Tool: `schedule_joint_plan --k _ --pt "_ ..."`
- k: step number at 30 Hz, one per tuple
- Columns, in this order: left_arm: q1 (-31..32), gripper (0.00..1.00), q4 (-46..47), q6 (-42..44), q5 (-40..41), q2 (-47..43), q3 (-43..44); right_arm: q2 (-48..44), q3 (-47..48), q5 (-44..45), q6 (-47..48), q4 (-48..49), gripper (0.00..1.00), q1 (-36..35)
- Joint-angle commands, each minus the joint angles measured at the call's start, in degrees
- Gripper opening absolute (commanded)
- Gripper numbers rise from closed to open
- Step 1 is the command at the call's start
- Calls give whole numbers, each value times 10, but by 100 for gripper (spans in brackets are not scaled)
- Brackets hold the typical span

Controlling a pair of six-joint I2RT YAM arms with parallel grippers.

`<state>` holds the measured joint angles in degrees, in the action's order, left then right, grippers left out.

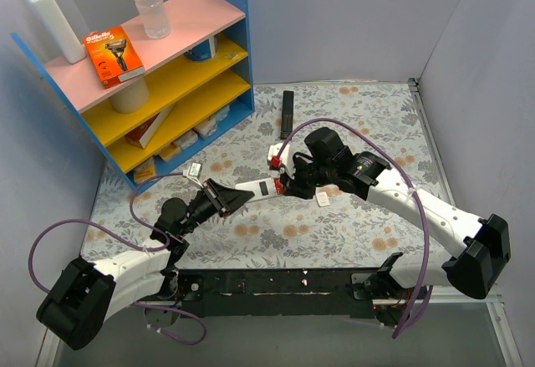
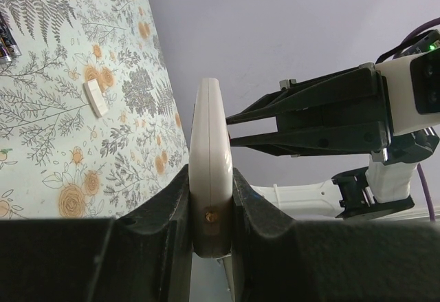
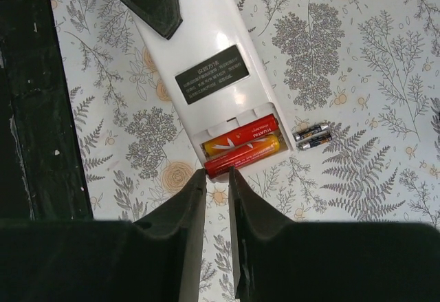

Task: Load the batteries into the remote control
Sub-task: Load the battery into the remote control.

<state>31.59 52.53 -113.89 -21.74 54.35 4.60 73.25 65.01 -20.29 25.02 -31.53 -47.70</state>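
Note:
My left gripper [image 1: 242, 193] [image 2: 210, 173] is shut on the remote control [image 1: 261, 187] [image 2: 210, 130] and holds it above the cloth, white back up. In the right wrist view the remote [image 3: 206, 75] has its battery bay open. Two red-orange batteries lie in the bay, one [image 3: 240, 133] seated and the other [image 3: 247, 154] with its left end past the bay's edge. My right gripper [image 1: 287, 186] [image 3: 217, 171] is nearly shut with nothing between the jaws. Its tips are at that battery's left end.
Two small dark batteries [image 3: 311, 136] lie on the floral cloth right of the remote. A small white cover piece [image 1: 323, 200] [image 2: 95, 99] lies near my right arm. A slim black remote [image 1: 287, 113] and a blue shelf [image 1: 167, 91] lie behind.

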Motion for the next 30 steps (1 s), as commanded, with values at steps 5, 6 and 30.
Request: schedule_joint_plan --k 5,6,30 --pt "0 0 47 7 -38 -6 23 7 -7 42 0 61 19 0" --pt "0 0 49 7 -40 -5 24 10 -8 42 -1 66 19 1" --pt "1 0 102 19 -89 8 40 58 -56 121 -44 171 4 1"
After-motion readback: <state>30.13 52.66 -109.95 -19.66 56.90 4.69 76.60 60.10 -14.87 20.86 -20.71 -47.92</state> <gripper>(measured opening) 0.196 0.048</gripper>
